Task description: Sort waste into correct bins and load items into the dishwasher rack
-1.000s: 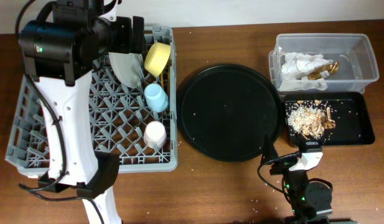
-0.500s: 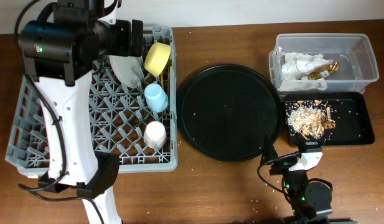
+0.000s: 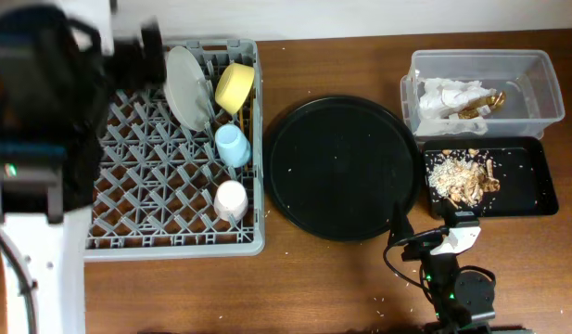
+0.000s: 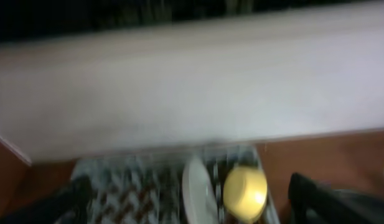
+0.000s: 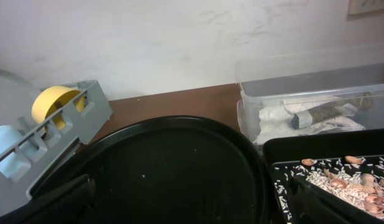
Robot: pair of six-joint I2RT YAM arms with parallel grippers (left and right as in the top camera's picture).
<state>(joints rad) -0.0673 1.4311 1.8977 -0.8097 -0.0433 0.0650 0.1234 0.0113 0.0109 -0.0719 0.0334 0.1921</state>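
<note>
Brown wood surface (image 3: 341, 278) carries it all. Leftmost, your left hand (image 4: 190, 183) hangs blurred above the grey rack (image 3: 128, 243), fingers (image 4: 73, 196) spread, empty. The plate (image 3: 185, 85), yellow bowl (image 3: 234, 85), blue cup (image 3: 233, 145) and white cup (image 3: 231, 199) sit in that rack. Rightward, napkins (image 3: 448, 96) and wrapper (image 3: 476, 109) lie in the clear tub (image 3: 536, 70), crumbs (image 3: 460, 178) in the black tray (image 3: 531, 190) beside it. Your right hand (image 5: 192, 186), low near them, is spread and empty too.
</note>
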